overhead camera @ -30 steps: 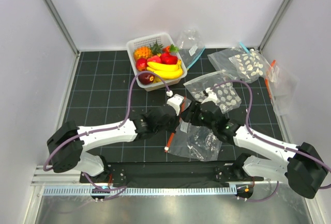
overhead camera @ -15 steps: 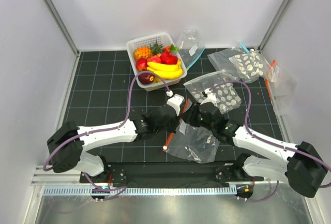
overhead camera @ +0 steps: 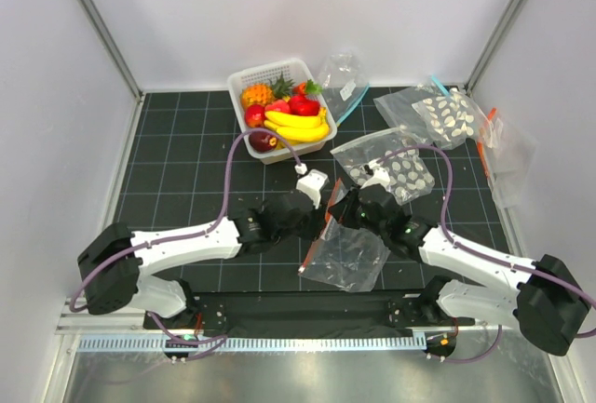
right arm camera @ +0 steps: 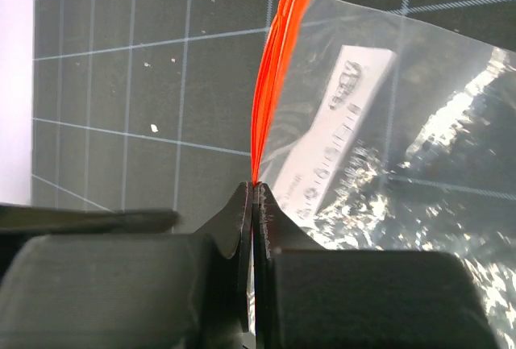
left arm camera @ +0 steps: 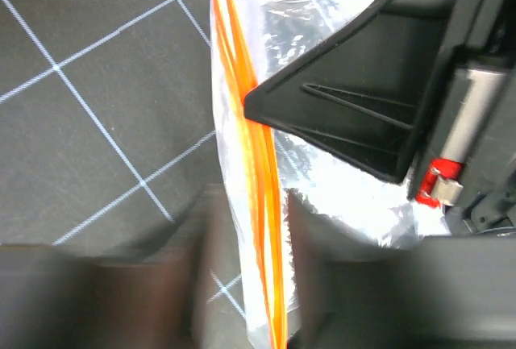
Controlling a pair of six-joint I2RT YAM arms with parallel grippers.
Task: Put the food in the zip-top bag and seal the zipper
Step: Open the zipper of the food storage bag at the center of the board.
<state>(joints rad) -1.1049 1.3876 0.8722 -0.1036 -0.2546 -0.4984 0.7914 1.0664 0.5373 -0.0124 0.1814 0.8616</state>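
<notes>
The zip-top bag (overhead camera: 352, 256) is held above the black mat between my two arms, its white label (right arm camera: 343, 115) showing. Its zipper (overhead camera: 315, 240) runs along the bag's left edge. My right gripper (right arm camera: 256, 189) is shut on the zipper's (right arm camera: 274, 83) upper end, and its black fingers (left arm camera: 339, 115) show in the left wrist view. My left gripper (left arm camera: 270, 284) is open, its blurred fingers standing on either side of the zipper (left arm camera: 256, 164). The food stays in the white basket (overhead camera: 244, 82): a banana bunch (overhead camera: 298, 127), a maroon fruit (overhead camera: 263, 141), red fruits (overhead camera: 303, 105).
Two clear bags dotted with white discs (overhead camera: 400, 172) (overhead camera: 447, 114) lie behind the right arm. A clear bag with a blue strip (overhead camera: 343, 82) sits right of the basket. Another clear bag (overhead camera: 503, 147) leans at the right wall.
My right gripper has closed on the zipper's upper end. My left gripper, shut before, has opened round the strip. The bag has shifted slightly above the mat.
</notes>
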